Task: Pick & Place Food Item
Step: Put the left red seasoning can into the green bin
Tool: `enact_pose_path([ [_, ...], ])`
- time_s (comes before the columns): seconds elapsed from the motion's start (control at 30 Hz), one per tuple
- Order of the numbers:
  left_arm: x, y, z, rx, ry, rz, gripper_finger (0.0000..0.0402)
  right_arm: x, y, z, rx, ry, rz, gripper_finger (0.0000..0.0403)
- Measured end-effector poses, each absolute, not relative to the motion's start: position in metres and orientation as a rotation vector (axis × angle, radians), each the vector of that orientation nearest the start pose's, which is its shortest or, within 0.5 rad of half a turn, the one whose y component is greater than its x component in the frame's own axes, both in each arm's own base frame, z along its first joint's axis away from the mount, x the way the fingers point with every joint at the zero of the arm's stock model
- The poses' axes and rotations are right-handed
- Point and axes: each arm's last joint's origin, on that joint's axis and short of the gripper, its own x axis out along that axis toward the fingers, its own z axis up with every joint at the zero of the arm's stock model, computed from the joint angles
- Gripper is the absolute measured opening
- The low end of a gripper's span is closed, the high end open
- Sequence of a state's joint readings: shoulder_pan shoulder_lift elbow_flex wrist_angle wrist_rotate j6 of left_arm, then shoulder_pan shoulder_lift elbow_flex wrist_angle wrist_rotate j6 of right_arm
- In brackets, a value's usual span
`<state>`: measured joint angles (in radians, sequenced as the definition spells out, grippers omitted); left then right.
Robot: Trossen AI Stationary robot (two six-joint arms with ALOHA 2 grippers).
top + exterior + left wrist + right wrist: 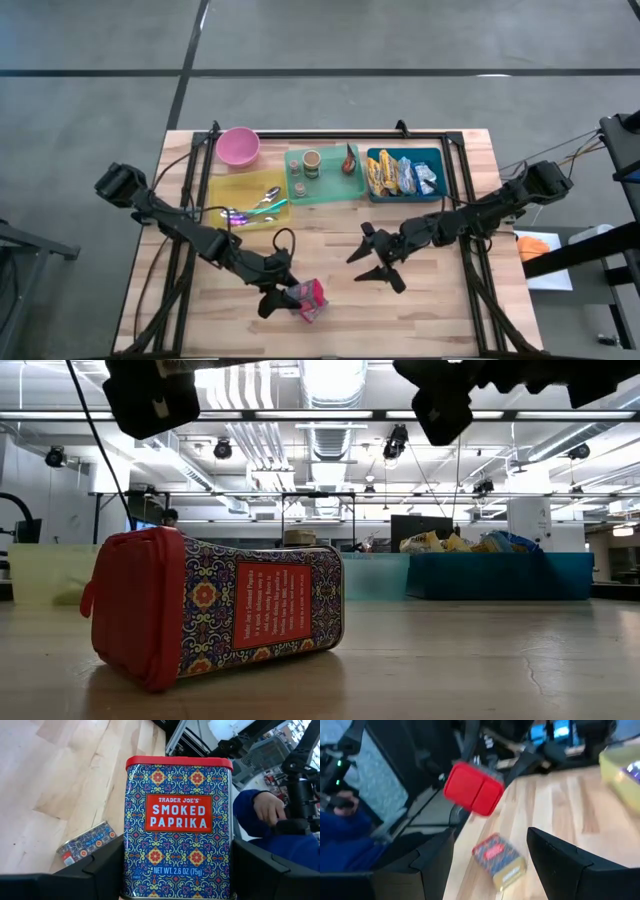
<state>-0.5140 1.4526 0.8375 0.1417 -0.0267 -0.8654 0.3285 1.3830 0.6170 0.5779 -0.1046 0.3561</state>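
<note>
The left claw (283,298) is closed on the flat sides of a tin (179,815), a dark finger pressed to each side. The label, "Smoked Paprika", is read only in the left wrist view, with the red lid at the far end from the claw. From the right wrist view the tin is seen lid-first and clear of the wood, held above the table's (450,300) near edge. A second tin (215,605) of the same pattern is shown lying on its side on the wood below; it is seen in the left half of the low view, while the held tin is not seen there. The right claw (380,262) is spread wide and empty over bare wood near the middle, well apart from both tins. Along the far edge a pink bowl (238,146), a yellow tray (240,190), a green tray (330,185) and a blue bin (405,190) of packets are set. Beyond the table a grey floor, strip lights (320,415) and a person's hand (267,807) with a blue sleeve are seen.
</note>
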Motion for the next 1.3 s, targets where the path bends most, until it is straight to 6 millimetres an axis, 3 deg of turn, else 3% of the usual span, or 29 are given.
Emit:
enact_pose_path([
  [0.23,0.269,-0.150,0.232,-0.716,0.628,-0.253,0.0288,0.268,0.095,0.226,0.448,0.208,0.409,0.0249],
  [0.53,0.270,-0.149,0.232,-0.721,0.633,-0.256,0.0288,0.270,0.093,0.229,0.412,0.155,0.337,0.0249],
  [0.77,0.271,-0.146,0.232,-0.740,0.632,-0.243,0.0288,0.268,0.098,0.229,0.123,0.105,0.363,0.0249],
  [1.03,0.272,-0.144,0.232,-0.750,0.634,-0.241,0.0288,0.260,0.127,0.234,-0.159,0.060,0.481,0.0249],
  [1.3,0.275,-0.141,0.233,-0.764,0.625,-0.248,0.0288,0.266,0.142,0.244,-0.190,0.054,0.521,0.0249],
])
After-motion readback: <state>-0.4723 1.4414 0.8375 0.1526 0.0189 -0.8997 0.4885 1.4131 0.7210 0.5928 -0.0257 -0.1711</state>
